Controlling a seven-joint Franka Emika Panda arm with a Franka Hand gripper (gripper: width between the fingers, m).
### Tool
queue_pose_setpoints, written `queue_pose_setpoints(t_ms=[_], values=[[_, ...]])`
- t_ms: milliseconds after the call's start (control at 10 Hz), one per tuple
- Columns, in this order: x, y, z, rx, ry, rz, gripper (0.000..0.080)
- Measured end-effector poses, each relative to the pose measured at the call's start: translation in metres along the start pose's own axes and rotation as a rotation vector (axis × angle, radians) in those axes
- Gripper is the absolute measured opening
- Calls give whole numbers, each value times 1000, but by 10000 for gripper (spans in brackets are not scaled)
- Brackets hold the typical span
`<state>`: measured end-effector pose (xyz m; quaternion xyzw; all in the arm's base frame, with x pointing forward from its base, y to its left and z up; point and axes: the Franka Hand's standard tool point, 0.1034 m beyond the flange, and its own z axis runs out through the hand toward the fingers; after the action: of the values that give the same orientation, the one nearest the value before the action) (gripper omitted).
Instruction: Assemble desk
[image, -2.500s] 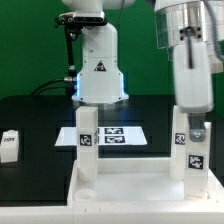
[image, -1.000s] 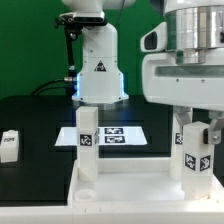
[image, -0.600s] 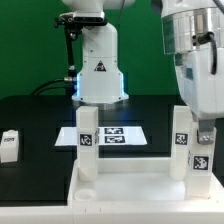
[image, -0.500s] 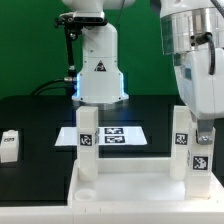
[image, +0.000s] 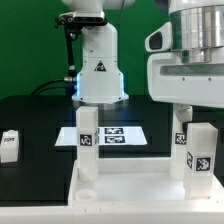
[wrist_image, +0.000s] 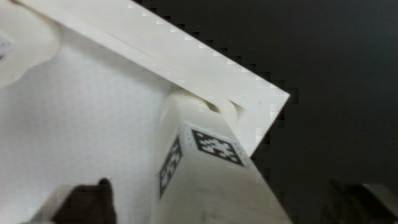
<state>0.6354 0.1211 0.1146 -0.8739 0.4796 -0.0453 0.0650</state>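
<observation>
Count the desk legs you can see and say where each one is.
4: leg upright at the desk top's far corner, exterior view's left; two upright on the right; one loose on the table. Others may be hidden.

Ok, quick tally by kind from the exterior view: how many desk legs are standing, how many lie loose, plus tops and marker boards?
Legs standing on the desk top: 3 (one on the exterior view's left, two on its right)
Loose leg on the table: 1
Desk top: 1
Marker board: 1
Total: 6

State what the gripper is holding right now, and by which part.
Nothing is held. The gripper is open, its dark fingertips standing apart on either side of the white square-section plastic leg with the black-and-white tag, which stands upright in the white rimmed desk top's corner.
</observation>
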Motion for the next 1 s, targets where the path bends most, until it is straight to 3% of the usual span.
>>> queue_pose_setpoints(t_ms=[100,200,500,700,800,900,1000], values=[[0,0,0,0,0,-66,630],[0,0,0,0,0,-110,644],[0,0,1,-37,27,-659,648],[2,2,3,-44,24,-775,648],[2,2,3,-44,24,-781,561],[2,2,3,-44,24,-775,379],[3,4,4,-48,23,-775,285]])
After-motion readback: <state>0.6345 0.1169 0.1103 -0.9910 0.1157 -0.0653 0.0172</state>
